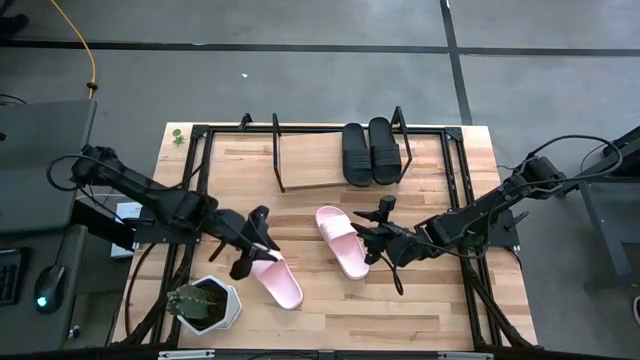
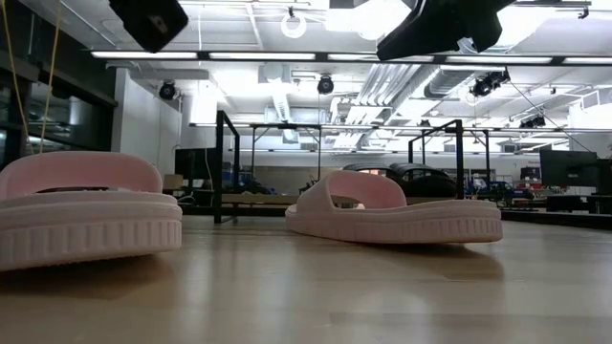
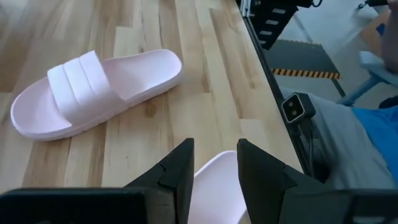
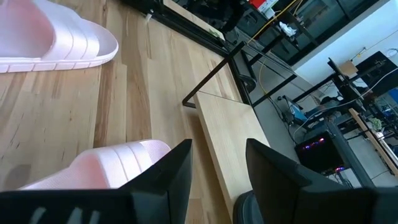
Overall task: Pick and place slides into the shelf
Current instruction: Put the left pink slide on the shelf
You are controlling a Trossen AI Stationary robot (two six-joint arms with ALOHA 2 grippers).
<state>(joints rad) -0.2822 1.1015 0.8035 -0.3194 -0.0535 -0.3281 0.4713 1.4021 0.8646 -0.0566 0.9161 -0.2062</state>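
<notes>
High view: shelf sits at the desk far edge; two black slides lie side by side on its right end. One pink slide lies near desk centre, in front of shelf; second pink slide lies to its left, farther from shelf, beside a potted plant. Left gripper is over second slide's end nearest the shelf; right gripper is at first slide's right side. Low view: both pink slides rest flat on desk. Left wrist view: left gripper fingers apart, empty, above slide. Right wrist view: right gripper fingers apart, empty, shelf board ahead.
</notes>
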